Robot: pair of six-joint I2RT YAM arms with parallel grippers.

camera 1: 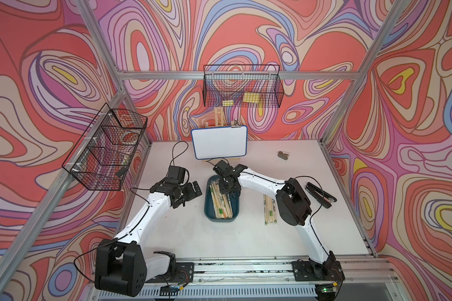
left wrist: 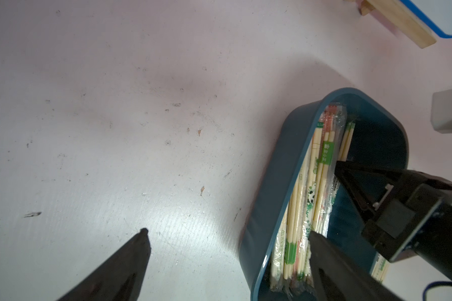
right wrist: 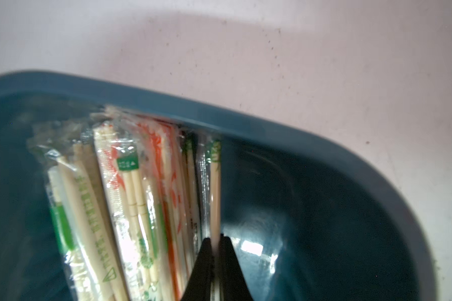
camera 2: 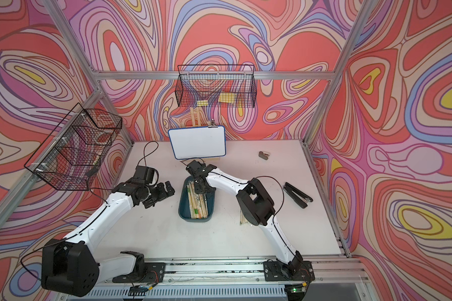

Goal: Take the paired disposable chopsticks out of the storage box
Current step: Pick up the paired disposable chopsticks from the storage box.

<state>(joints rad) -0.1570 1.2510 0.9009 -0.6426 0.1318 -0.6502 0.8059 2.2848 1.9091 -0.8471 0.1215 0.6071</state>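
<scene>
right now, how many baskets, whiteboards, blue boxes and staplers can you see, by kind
baskets: 2
whiteboard: 1
box: 1
stapler: 1
total: 5

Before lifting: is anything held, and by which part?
Right gripper: jaws shut on one sleeved chopstick pair in the storage box, partway along its length. Left gripper: open, empty.

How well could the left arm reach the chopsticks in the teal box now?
Probably yes. The left gripper hovers open beside the storage box, and the sleeved chopsticks lie along the wall on its side. But the right gripper is inside, shut on one pair, so room is tight.
</scene>
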